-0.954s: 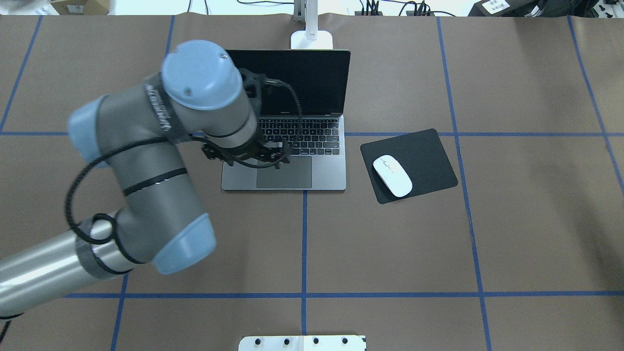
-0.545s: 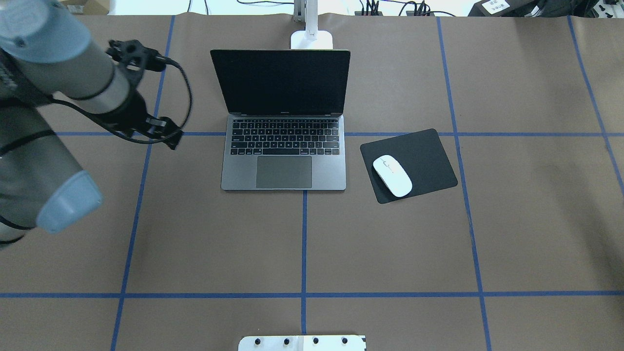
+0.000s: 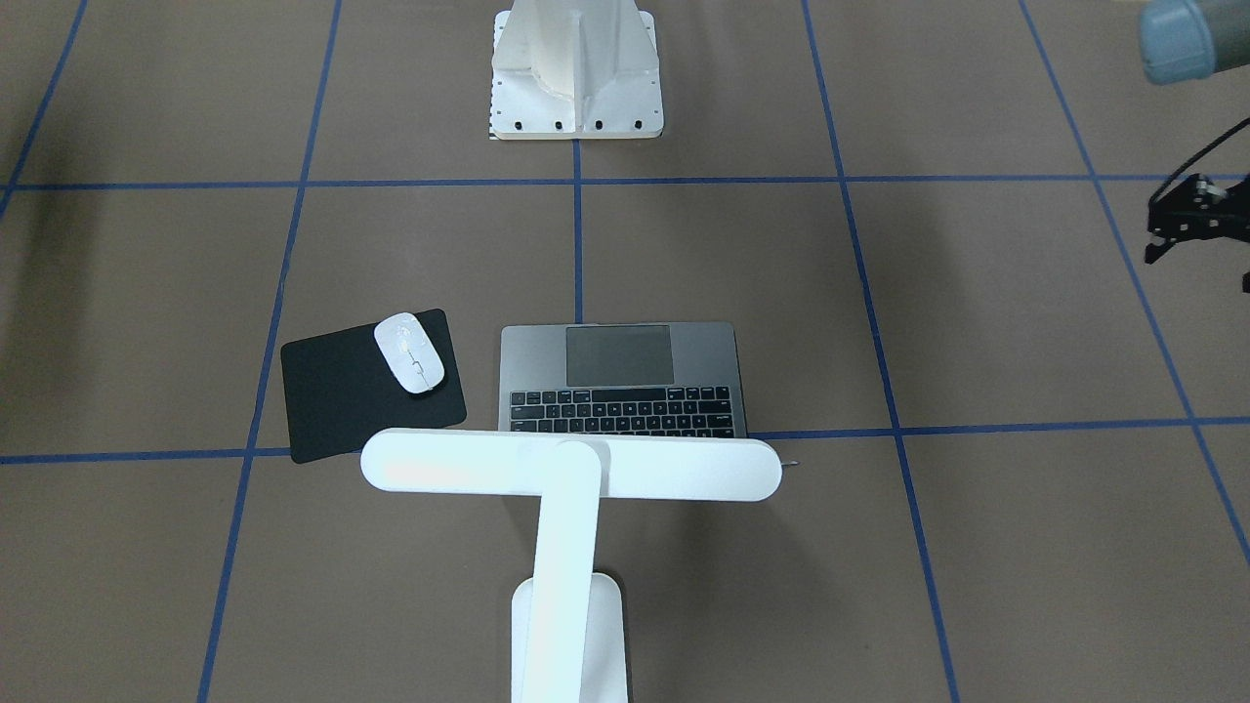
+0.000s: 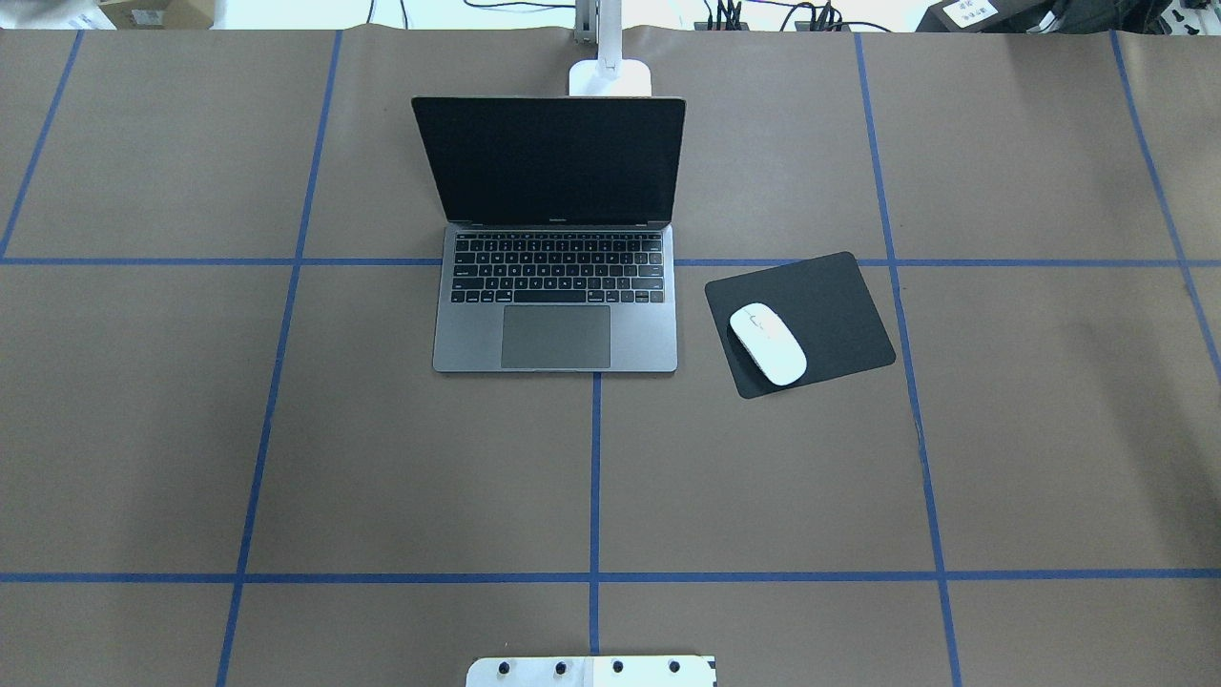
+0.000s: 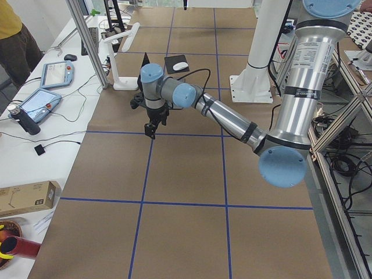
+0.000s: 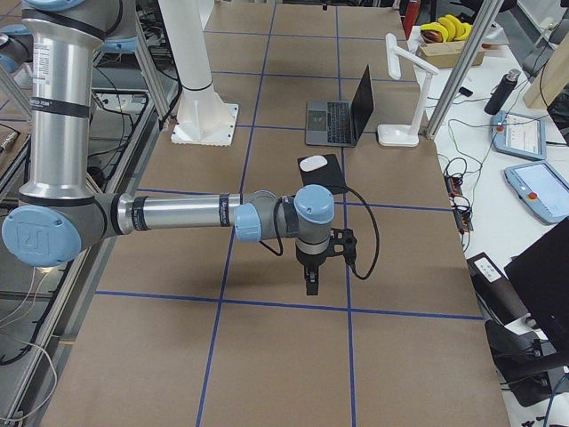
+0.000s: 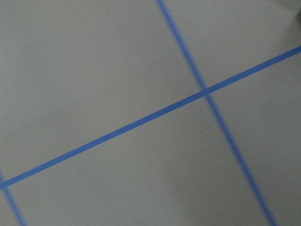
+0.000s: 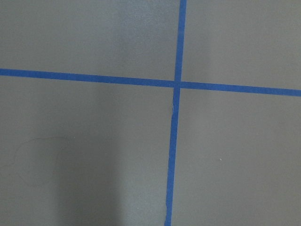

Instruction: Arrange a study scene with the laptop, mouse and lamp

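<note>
Left hand (image 5: 149,133): points straight down over bare bench (image 4: 286,429), above a blue tape line (image 5: 145,168), off to the robot's left and well apart from the laptop (image 4: 556,286). Only its black edge shows in the front-facing view, so I cannot tell how far open it is. The left wrist view shows only brown paper and crossing tape.

Right hand (image 6: 309,286): points down over bare bench on the robot's right, well apart from the mouse pad (image 4: 839,296). It shows in the side view only, so I cannot tell its opening. The right wrist view shows a tape cross.

Laptop: lid open, screen dark, keyboard toward the robot, near bench centre.
Mouse (image 4: 768,343): lies on the near-left part of the black pad, just right of the laptop.
Lamp (image 3: 571,469): base stands just behind the laptop lid on the far side from the robot; its bar head reaches over the lid.
White pedestal (image 3: 576,78): at the robot's edge of the bench.
</note>
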Controlling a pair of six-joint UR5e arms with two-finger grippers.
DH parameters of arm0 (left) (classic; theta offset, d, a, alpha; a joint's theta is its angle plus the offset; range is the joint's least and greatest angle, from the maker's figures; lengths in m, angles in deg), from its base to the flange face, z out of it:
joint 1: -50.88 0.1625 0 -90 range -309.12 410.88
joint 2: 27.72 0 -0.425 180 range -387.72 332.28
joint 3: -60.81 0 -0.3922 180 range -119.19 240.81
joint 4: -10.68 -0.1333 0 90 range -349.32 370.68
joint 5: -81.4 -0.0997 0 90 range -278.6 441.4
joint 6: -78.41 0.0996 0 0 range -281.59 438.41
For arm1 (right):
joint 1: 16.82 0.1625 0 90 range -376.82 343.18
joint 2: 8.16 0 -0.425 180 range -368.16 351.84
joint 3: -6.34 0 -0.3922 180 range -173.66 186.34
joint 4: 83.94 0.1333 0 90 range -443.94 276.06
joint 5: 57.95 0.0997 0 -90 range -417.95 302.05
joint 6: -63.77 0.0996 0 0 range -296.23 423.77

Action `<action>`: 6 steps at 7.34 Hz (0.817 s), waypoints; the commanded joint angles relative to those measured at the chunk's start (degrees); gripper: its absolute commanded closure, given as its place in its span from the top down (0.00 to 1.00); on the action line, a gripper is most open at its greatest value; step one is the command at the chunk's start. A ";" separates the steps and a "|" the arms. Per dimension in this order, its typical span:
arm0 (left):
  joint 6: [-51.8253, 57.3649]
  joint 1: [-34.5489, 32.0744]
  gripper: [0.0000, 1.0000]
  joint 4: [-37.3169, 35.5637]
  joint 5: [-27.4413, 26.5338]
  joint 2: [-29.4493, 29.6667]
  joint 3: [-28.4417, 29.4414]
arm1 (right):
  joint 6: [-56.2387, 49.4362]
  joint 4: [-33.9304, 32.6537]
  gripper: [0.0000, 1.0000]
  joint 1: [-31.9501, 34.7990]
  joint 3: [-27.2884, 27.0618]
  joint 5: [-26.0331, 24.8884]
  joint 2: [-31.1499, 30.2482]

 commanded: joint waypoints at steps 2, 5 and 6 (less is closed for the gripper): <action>8.55 -10.35 1.00 4.01 0.79 -11.44 4.48 | -0.59 0.00 1.00 0.47 0.01 0.01 -0.46; 8.12 -13.44 1.00 13.41 1.05 -21.13 5.10 | -0.59 0.00 1.00 0.65 -0.07 0.01 -0.90; 7.86 -13.53 1.00 13.44 1.05 -21.06 5.10 | -0.50 0.00 1.00 0.65 0.01 0.01 -0.90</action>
